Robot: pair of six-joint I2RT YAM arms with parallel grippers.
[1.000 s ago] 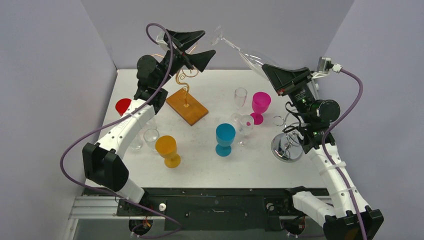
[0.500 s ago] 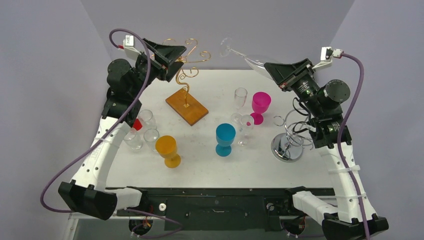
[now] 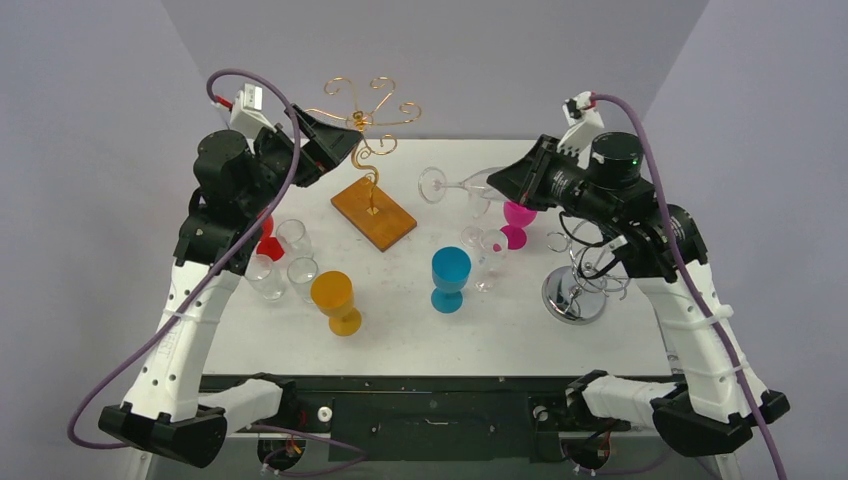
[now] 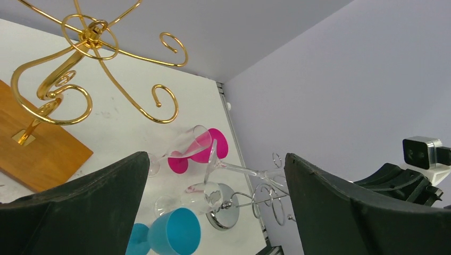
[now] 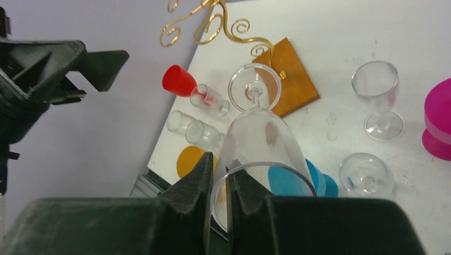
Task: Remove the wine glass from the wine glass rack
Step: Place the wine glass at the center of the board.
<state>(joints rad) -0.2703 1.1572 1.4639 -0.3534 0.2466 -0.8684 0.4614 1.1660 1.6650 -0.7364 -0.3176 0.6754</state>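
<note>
Wine glass lying sideways in the air, at 3 o'clock from the wine glass rack, apart from it, right gripper pinching its bowl rim, left gripper spread wide, holding nothing

Bright even light, faint shadows, seemingly sharp

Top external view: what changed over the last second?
The right gripper, shut on the wine glass, lowered it from high at the back toward the table. The left gripper, open, drew back leftward from the wine glass rack. Rack and other glasses stayed.
</note>
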